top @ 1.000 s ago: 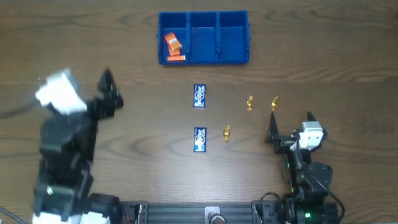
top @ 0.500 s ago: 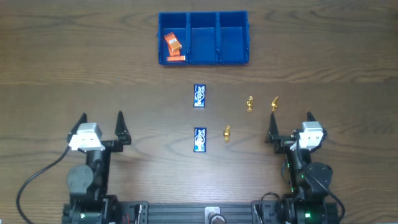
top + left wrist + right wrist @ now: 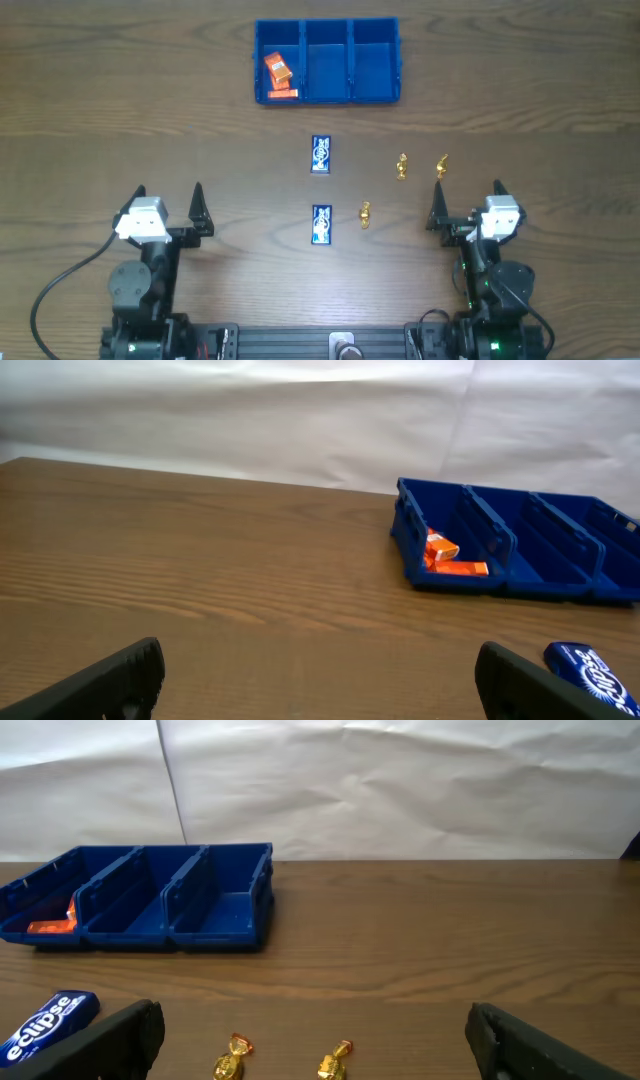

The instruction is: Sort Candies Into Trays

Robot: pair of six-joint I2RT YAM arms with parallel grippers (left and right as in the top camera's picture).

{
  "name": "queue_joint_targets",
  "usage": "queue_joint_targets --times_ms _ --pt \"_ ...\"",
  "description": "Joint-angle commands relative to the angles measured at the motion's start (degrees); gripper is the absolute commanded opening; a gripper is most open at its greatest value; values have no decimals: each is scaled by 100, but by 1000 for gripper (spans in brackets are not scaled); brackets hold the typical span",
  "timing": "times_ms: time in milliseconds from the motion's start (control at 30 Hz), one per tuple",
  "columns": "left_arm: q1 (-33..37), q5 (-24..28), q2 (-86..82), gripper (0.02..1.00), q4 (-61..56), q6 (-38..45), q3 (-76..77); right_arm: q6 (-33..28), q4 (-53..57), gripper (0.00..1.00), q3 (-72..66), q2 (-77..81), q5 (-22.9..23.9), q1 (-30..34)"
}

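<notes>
- My left gripper (image 3: 168, 190) and right gripper (image 3: 467, 188): jaws apart, near their bases.
- Orange wrapped candies (image 3: 278, 70) lie in the blue plastic tray's (image 3: 330, 99) left compartment.
- Blue rectangular packets (image 3: 321, 154), gold-wrapped candies (image 3: 401, 166) lie on the wooden table (image 3: 560, 120).

Premises: a robotics lab test bench, not a domestic or retail setting.

Grounds:
- A left arm (image 3: 140, 290) and a right arm (image 3: 490, 285) stand on a black base rail (image 3: 330, 342) along one edge of a wood-grain table (image 3: 100, 120).
- A black cable (image 3: 47, 290) loops out beside the left arm, down toward its base.
- A creased white sheet (image 3: 250, 410) hangs as a backdrop behind the table's far edge, closing off the room beyond.
- A blue three-compartment tray (image 3: 330, 98) and small wrapped candies (image 3: 321, 155) lie spaced apart on the table surface.
</notes>
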State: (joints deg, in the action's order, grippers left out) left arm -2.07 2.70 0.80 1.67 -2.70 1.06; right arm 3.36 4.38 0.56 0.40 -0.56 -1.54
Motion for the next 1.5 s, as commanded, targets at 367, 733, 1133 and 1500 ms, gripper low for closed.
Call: queue_joint_targets --times_ms 367,733,1133,1500 --pt "20 -11 -44 998 267 103 -79 955 -306 998 -9 -24 -678 -22" --pt "20 -11 -46 998 267 103 -79 1257 992 998 2723 2411 -2264 -227" --pt "20 -11 -44 998 267 103 -79 2184 3569 998 5906 6754 -791 -2444" --pt "20 -11 -44 998 267 103 -79 3856 4089 998 6142 8937 -181 -4382"
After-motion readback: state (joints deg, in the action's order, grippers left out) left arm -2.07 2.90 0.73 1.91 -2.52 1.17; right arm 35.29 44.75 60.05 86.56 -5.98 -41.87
